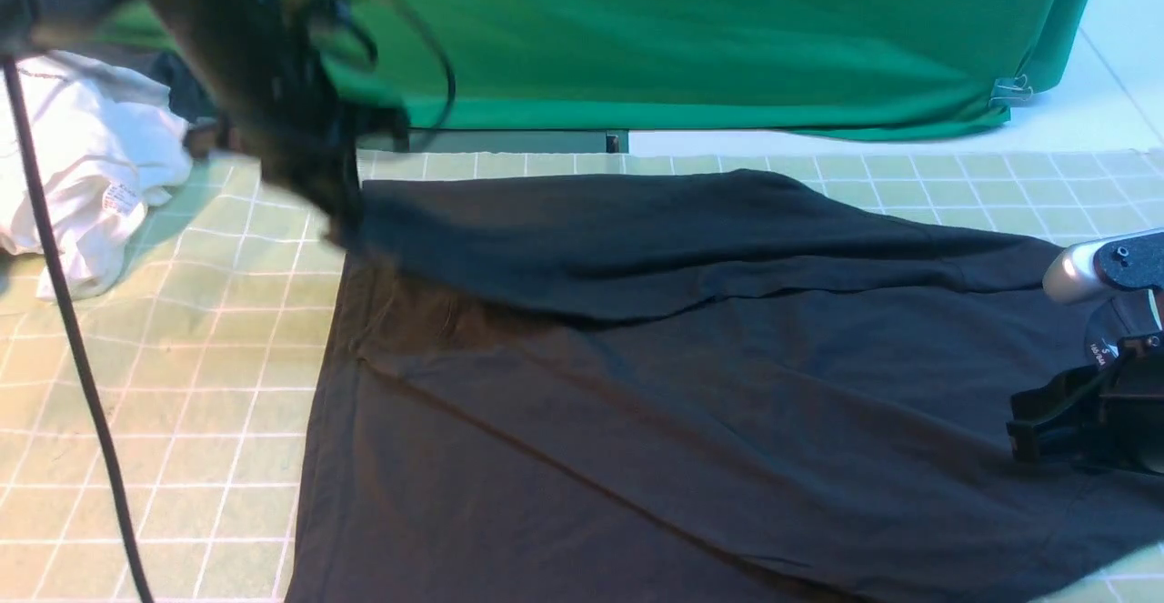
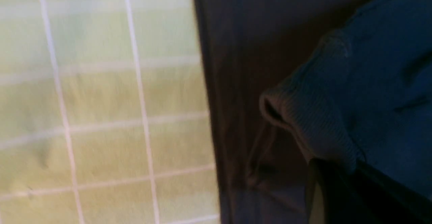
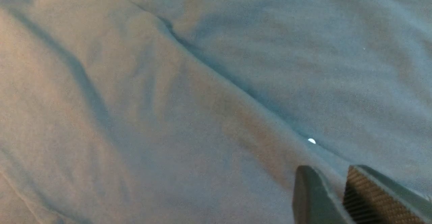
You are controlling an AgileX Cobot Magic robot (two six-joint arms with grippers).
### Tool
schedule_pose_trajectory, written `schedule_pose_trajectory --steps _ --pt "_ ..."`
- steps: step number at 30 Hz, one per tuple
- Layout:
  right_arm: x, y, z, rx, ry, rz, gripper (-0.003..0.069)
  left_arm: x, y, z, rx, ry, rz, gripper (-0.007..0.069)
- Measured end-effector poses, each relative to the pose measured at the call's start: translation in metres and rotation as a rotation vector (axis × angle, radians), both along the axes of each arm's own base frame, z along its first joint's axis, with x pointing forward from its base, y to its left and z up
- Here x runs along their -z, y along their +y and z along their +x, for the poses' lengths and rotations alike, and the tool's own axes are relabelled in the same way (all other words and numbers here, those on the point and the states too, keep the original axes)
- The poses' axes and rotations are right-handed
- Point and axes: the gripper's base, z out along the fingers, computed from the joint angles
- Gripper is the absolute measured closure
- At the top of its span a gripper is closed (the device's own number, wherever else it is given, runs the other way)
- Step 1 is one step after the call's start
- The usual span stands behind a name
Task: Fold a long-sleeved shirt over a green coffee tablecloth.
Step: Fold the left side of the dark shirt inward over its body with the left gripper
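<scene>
The black long-sleeved shirt [image 1: 691, 385] lies spread on the pale green coffee tablecloth [image 1: 182, 403] with its white grid. One sleeve [image 1: 637, 239] is stretched across the upper body of the shirt. My left gripper [image 1: 338, 216], blurred, is at the sleeve's left end. It is shut on the ribbed cuff [image 2: 303, 116], which bulges out past the dark jaws. My right gripper [image 3: 332, 178] hovers low over the shirt's right side [image 3: 202, 99]. Its fingers stand slightly apart with only fabric below them. In the front view it shows at the right edge [image 1: 1032, 426].
A crumpled white garment [image 1: 91, 157] lies at the far left on the tablecloth. A plain deep green backdrop [image 1: 682, 39] hangs at the back, with a metal clip [image 1: 1011, 89] at its right corner. A black cable [image 1: 73, 348] runs down the left side.
</scene>
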Motion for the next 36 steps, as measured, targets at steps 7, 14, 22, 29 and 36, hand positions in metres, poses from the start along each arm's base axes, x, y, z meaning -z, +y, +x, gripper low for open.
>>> schedule_pose_trajectory --steps 7,14,22,29,36 --pt "0.0 0.0 0.0 -0.001 0.001 -0.001 0.0463 0.043 0.0 -0.011 -0.038 0.045 -0.022 0.0645" --pt "0.0 0.0 0.0 -0.001 0.001 -0.001 0.0455 0.047 0.0 -0.012 -0.017 0.039 -0.017 0.0641" --pt "0.0 0.0 0.0 -0.002 0.001 -0.001 0.0433 0.047 0.0 -0.013 0.046 0.034 -0.004 0.0511" --pt "0.001 0.0 -0.001 -0.008 0.018 -0.001 0.0421 0.04 0.0 -0.02 0.142 0.056 0.017 0.0281" --pt "-0.011 0.002 0.006 -0.031 0.01 -0.014 0.032 -0.01 0.002 -0.032 0.148 -0.084 0.025 0.0191"
